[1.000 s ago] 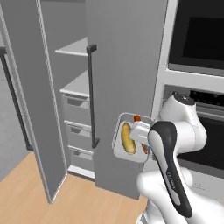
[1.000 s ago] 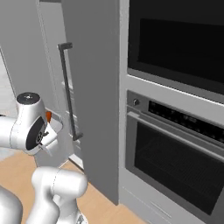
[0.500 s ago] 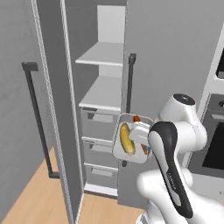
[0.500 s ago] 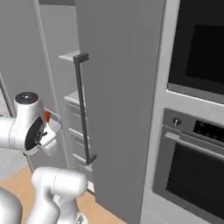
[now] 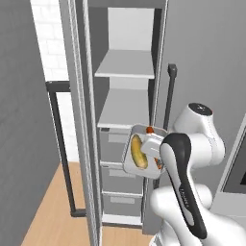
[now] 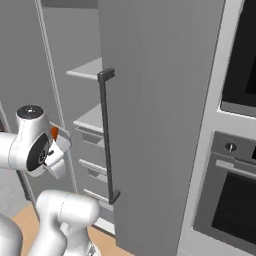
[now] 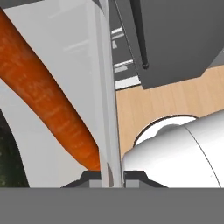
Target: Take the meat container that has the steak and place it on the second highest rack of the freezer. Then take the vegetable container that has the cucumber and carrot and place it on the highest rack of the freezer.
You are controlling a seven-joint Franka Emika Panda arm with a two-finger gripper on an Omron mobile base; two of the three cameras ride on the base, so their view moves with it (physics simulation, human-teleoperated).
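Note:
My gripper point(image 7: 109, 177) is shut on the thin side wall of the clear vegetable container point(image 5: 139, 154), which is held roughly level in front of the open freezer. The orange carrot point(image 7: 48, 96) lies against that wall, and the cucumber point(image 5: 138, 153) lies beside it. From the right, the container point(image 6: 59, 142) sticks out beside my wrist. The highest rack point(image 5: 126, 65) and the second highest rack point(image 5: 125, 109) are pale shelves straight ahead, above the container. The meat container is out of view.
Grey drawers point(image 5: 115, 180) fill the freezer below the racks. An open door with a dark handle point(image 5: 58, 144) stands at the left, and another door with a handle point(image 6: 106, 137) at the right. A wall oven point(image 6: 232, 200) lies further right. The floor is wood.
The whole picture has shifted, so the base has moved: the freezer's inside is now straight ahead and nearer, and the oven has slid off right. The container stays in my grip.

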